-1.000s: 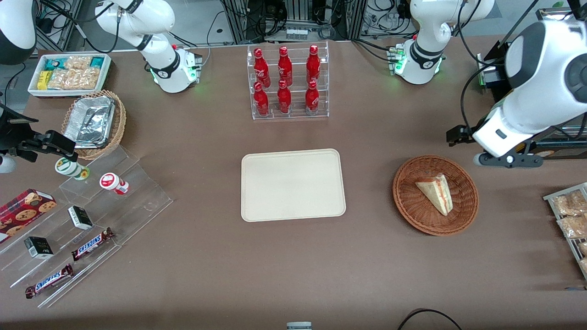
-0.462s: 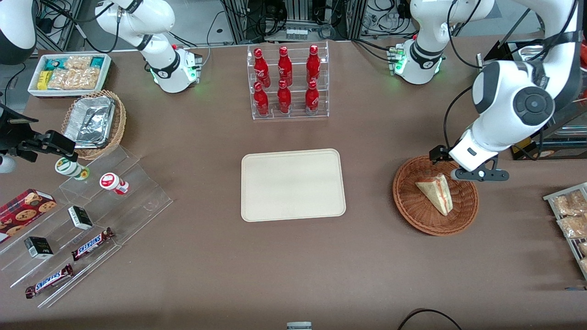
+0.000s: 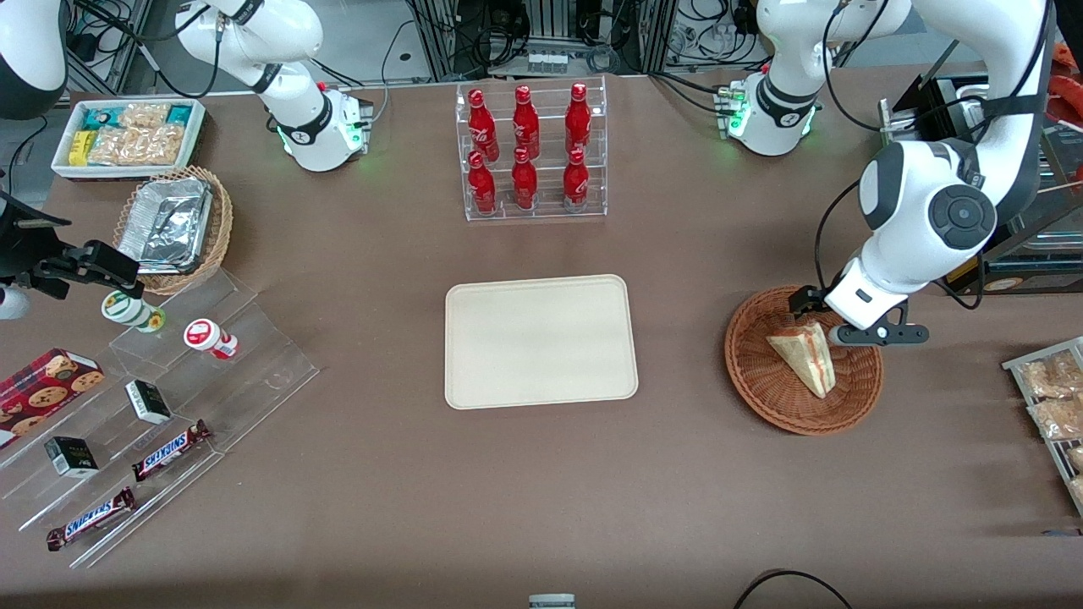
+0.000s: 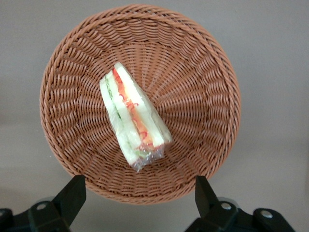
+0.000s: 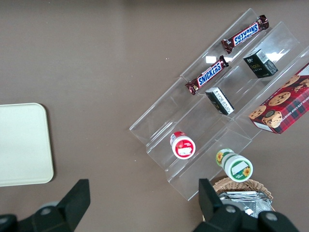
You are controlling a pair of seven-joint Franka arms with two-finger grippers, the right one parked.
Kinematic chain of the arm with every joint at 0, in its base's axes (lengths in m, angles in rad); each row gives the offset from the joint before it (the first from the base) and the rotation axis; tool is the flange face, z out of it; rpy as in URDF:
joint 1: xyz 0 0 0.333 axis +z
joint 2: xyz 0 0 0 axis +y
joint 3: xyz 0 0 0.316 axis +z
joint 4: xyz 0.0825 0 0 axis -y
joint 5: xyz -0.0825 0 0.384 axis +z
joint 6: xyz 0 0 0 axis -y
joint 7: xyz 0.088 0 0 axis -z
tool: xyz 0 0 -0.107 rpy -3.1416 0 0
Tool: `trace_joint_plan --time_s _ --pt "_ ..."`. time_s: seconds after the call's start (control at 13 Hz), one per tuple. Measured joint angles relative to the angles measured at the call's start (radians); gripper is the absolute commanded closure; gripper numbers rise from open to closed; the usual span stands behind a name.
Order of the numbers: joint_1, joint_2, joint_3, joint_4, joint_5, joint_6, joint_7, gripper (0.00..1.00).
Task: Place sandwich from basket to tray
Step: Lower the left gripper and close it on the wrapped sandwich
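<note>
Tray [image 3: 540, 342] lying flat on the table [image 3: 389, 474], bare of the task's load, well apart from the tool toward the parked arm's end. Nothing yet transferred.

Basket [image 3: 766, 391] standing on the table between tray and working arm's end, directly below the tool. Sandwich [image 3: 804, 356] lying in the basket, on its side, clear-wrapped, filling edge showing red and green.

Tool [image 3: 814, 319] hanging over the basket rim farther from the front camera, well above the sandwich's broad end. Fingers [image 4: 71, 195] spread wide, nothing held, no contact with the wrap visible.

Governing relation, wrist view: sandwich [image 4: 132, 118] off from the line between the finger tips, toward the basket [image 4: 212, 77] centre. Long axis running oblique to that line, neither square across nor parallel. Broad wrapped end nearest the tool, narrow tip pointing away.

Judged requirement: short advance over the basket centre, some wrist rotation to bring the closing line across the wedge's flat faces, then descent. Risk judged: pads slipping on the wrap if closed on the slanted edges.
</note>
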Motion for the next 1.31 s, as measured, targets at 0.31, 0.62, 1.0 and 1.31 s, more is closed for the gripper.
trace_joint_plan --time_s 0.31,0.62,1.0,1.31 --pt "0.0 0.03 0.0 0.0 0.0 0.042 -0.263 0.0" --pt "0.0 0.063 0.0 0.0 0.0 0.065 -0.543 0.0" --pt "0.0 0.077 0.0 -0.002 0.0 0.091 -0.614 0.0" --pt "0.0 0.123 0.0 -0.005 0.006 0.128 -0.615 0.0"
